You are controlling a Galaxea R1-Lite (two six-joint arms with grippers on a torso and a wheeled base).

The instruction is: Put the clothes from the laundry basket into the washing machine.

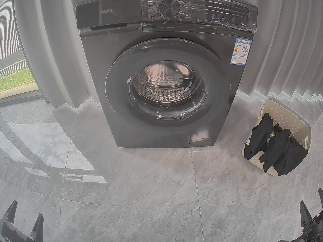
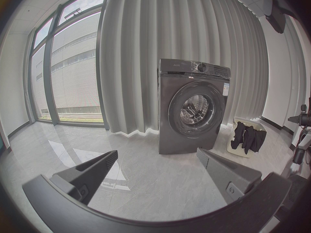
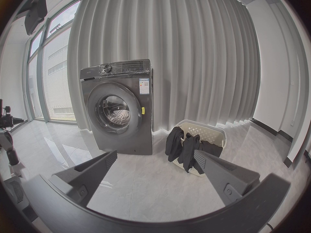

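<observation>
On the grey marble-patterned floor [image 1: 151,192], a dark grey front-loading washing machine [image 1: 101,71] is standing with its back to a pale pleated curtain [image 1: 286,34], its steel drum showing through the round porthole [image 1: 168,89]. A white logo [image 1: 106,10] is sitting on the left of the top panel. Clear plastic film [image 1: 215,15] is wrapping the control area around 1 round dial [image 1: 169,6]. A blue-and-white rating sticker [image 1: 241,51] is clinging to the upper right corner of the front, its print too small to read. A small yellow tag [image 3: 143,110] is showing on the front's right edge in the right wrist view.

Right of the machine, near the foot of the curtain, a cream laundry basket [image 1: 292,118] with a perforated wall is resting on the floor, well apart from the porthole. Black clothes [image 1: 279,148] are hanging over its near rim and down the outside towards the floor.

Left of the curtain, a tall window [image 1: 13,68] is letting daylight fall in bright patches on the floor's left side.

At the near edge of the floor, the left gripper [image 1: 27,209] and the right gripper [image 1: 311,197] are hovering low at the 2 corners, each spread wide and holding nothing, both well short of the basket and the machine.
</observation>
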